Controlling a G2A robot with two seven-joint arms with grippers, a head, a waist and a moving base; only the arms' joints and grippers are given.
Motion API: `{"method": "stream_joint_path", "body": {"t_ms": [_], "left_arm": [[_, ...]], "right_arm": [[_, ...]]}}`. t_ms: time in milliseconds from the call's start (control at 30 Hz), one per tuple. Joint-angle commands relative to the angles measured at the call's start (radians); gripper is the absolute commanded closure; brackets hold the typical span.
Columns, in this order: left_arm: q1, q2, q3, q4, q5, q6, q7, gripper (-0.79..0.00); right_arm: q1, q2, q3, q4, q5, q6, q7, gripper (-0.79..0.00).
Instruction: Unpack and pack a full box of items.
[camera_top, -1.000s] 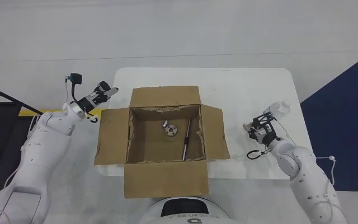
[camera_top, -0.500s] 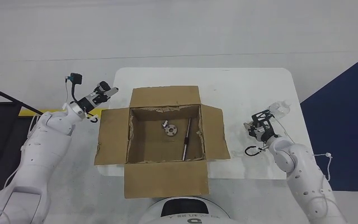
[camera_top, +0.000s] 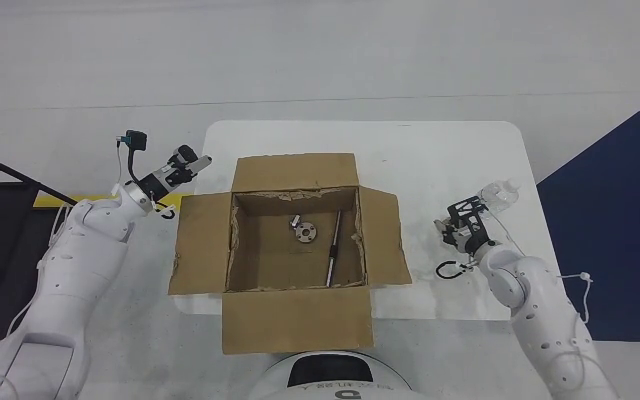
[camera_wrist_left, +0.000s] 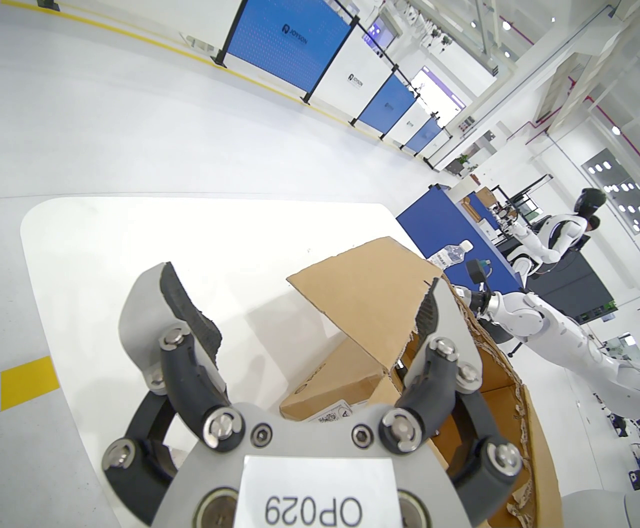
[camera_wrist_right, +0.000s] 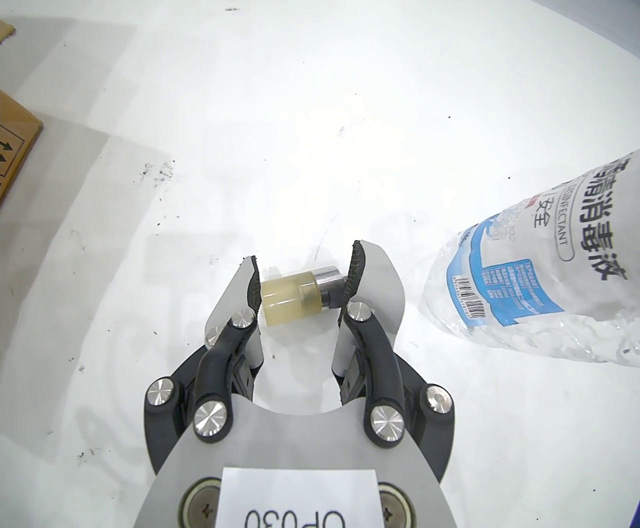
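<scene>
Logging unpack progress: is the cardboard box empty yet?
Not empty. The cardboard box is open, flaps spread, and a round metal part and a thin dark rod lie on its floor.

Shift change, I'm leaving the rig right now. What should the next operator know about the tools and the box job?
Left tool: open, empty, beside the box's far left corner.
Right tool: shut on a small cylinder, right of the box, beside the bottle lying on the table.
Box: open; a round metal part and a thin rod inside.
Done: bottle out.
Left: set the cylinder down, take out both parts, then repack.
</scene>
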Motion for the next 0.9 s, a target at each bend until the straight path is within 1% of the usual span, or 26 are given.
{"method": "stream_joint_path", "body": {"t_ms": [0,300,567,633,667,700,733,767,833,867], "left_arm": [[0.0,0.0,0.0,0.0,0.0,0.0,0.0,-0.785],[0.0,0.0,0.0,0.0,0.0,0.0,0.0,-0.785],[0.0,0.0,0.0,0.0,0.0,0.0,0.0,-0.785],[0.0,0.0,0.0,0.0,0.0,0.0,0.0,-0.785],[0.0,0.0,0.0,0.0,0.0,0.0,0.0,-0.785],[0.0,0.0,0.0,0.0,0.0,0.0,0.0,-0.785],[0.0,0.0,0.0,0.0,0.0,0.0,0.0,-0.785],[0.0,0.0,0.0,0.0,0.0,0.0,0.0,-0.785],[0.0,0.0,0.0,0.0,0.0,0.0,0.0,-0.785],[0.0,0.0,0.0,0.0,0.0,0.0,0.0,-0.785]], "right_arm": [[-0.003,0.0,0.004,-0.004,-0.001,-0.003,-0.001,-0.308],[-0.007,0.0,0.008,-0.01,-0.006,-0.013,0.007,-0.363],[-0.003,-0.003,0.005,-0.008,-0.005,-0.014,0.015,-0.391],[-0.005,-0.003,0.007,-0.01,-0.004,-0.013,0.014,-0.443],[-0.007,-0.003,0.008,-0.013,-0.004,-0.012,0.013,-0.453],[-0.01,-0.003,0.01,-0.016,-0.005,-0.011,0.012,-0.502],[-0.013,-0.003,0.012,-0.022,-0.004,-0.011,0.009,-0.573],[-0.017,-0.003,0.015,-0.03,-0.005,-0.01,0.002,-0.686],[-0.028,-0.003,0.023,-0.045,-0.01,-0.007,-0.009,-0.773],[-0.033,-0.002,0.028,-0.054,-0.011,-0.004,-0.012,-0.785]]}}
